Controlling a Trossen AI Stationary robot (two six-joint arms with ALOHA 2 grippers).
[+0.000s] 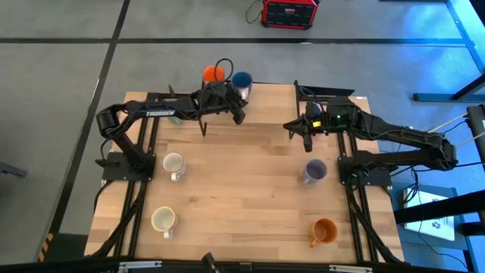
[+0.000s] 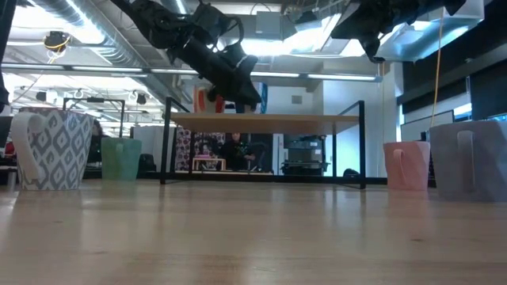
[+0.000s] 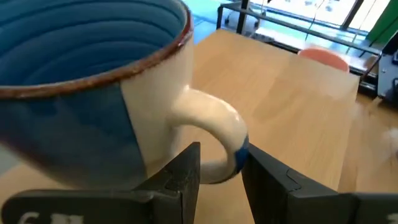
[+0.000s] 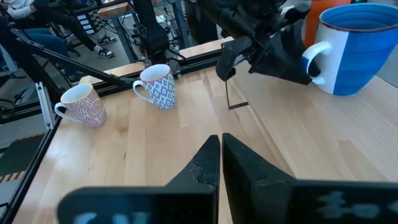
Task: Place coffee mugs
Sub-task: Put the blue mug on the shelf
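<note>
Left gripper [image 1: 239, 117] at far edge of table [image 1: 250, 197], fingers [image 3: 180, 177] parted either side of the blue mug's [image 1: 242, 80] handle, not pinching it; the handle loop sits between them in left wrist view. Mug stands upright on the far edge, orange-red mug [image 1: 214, 73] just beside it on its left. Handle points toward the left arm, so any regrasp or retreat runs along that line; left arm is clearly the nearer one. Looks like a release after placing, judged only. Right gripper [image 1: 307, 140] hovers right of centre, fingers closed on nothing. Other mugs: two white/cream at left, lavender mug [image 1: 314, 171] and amber mug [image 1: 324, 231] at right
</note>
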